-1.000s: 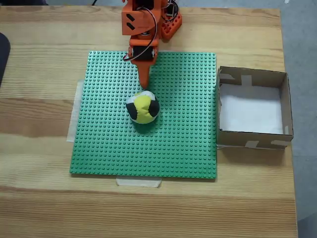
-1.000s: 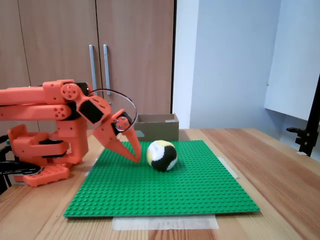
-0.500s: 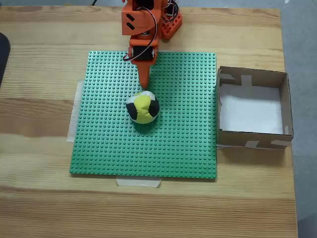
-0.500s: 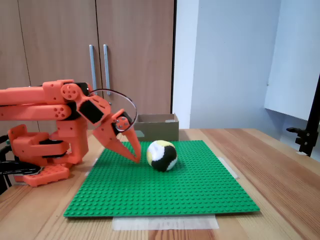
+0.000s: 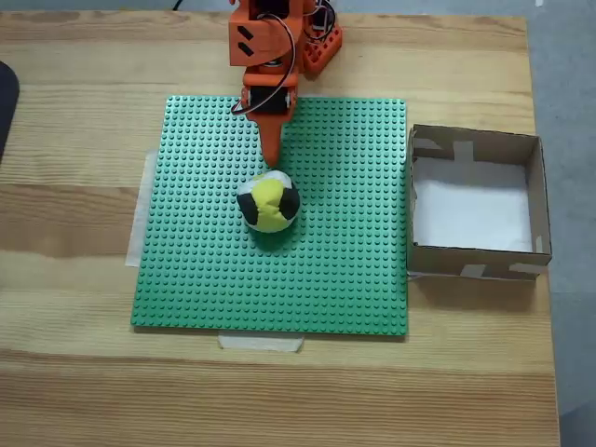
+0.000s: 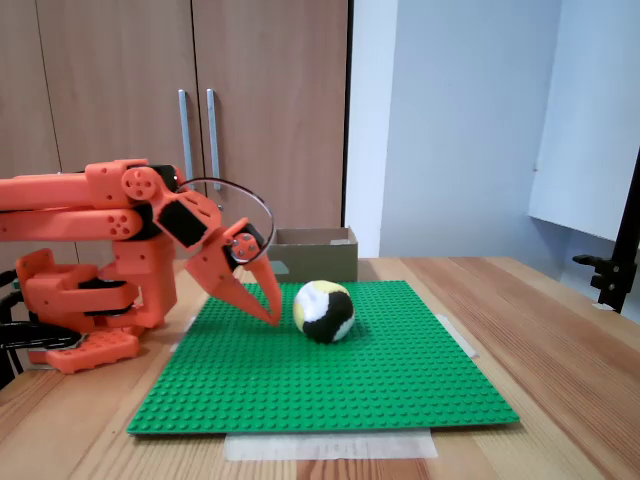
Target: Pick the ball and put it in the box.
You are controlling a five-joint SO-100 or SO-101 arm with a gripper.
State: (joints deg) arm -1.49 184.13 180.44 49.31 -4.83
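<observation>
The ball [image 5: 268, 202], patched yellow, black and white, rests near the middle of the green studded baseplate [image 5: 205, 270]; it also shows in the side fixed view [image 6: 323, 311]. My orange gripper [image 5: 273, 162] points down at the plate just behind the ball, fingers together, tips close to the ball's far side; from the side the gripper [image 6: 274, 317] is shut and holds nothing. The box [image 5: 536, 200], brown cardboard with a white bottom, stands to the right of the plate in the top fixed view and behind the plate in the side view [image 6: 316, 253].
The arm's orange base [image 6: 80, 300] sits at the far edge of the plate. Tape strips [image 5: 261, 342] hold the plate to the wooden table [image 5: 84, 372]. A dark object [image 5: 5, 102] lies at the left edge. Cupboard doors [image 6: 190, 110] stand behind.
</observation>
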